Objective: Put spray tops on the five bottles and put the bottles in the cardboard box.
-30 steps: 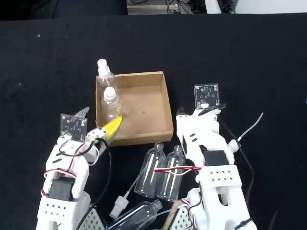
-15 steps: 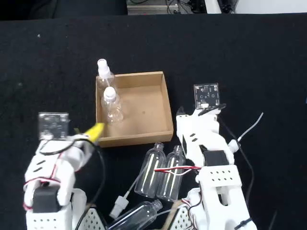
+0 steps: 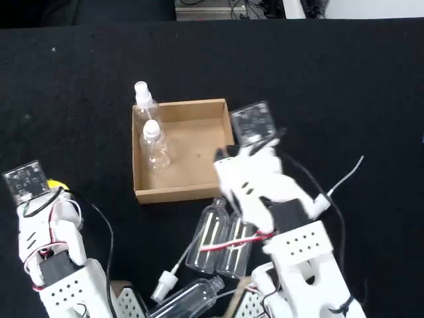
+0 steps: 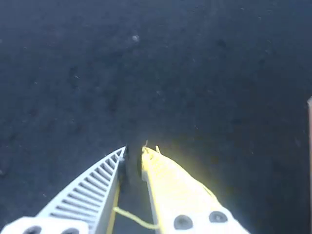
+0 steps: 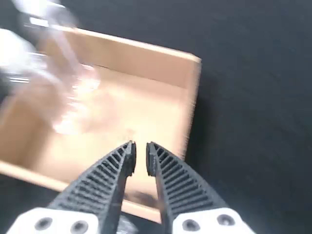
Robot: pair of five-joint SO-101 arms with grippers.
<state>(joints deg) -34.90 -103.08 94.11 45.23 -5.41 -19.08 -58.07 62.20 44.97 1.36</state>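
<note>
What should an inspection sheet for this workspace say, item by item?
Surface: black cloth covers the table.
Job's things: cardboard box stands open, with one capped bottle inside. A second capped bottle is at its far left corner; I cannot tell if it is inside. Two topless bottles lie side by side by the right arm, with a third topless bottle and a loose spray top nearer the front.
Another loose spray top: its thin white tube shows on the cloth.
Claws: left claw closed, empty, over bare cloth. Right claw closed, empty, over the box.
Cables: red and white wires cross the two bottles. Black cable runs by the left arm.
Surroundings: equipment and cords beyond the far edge.
</note>
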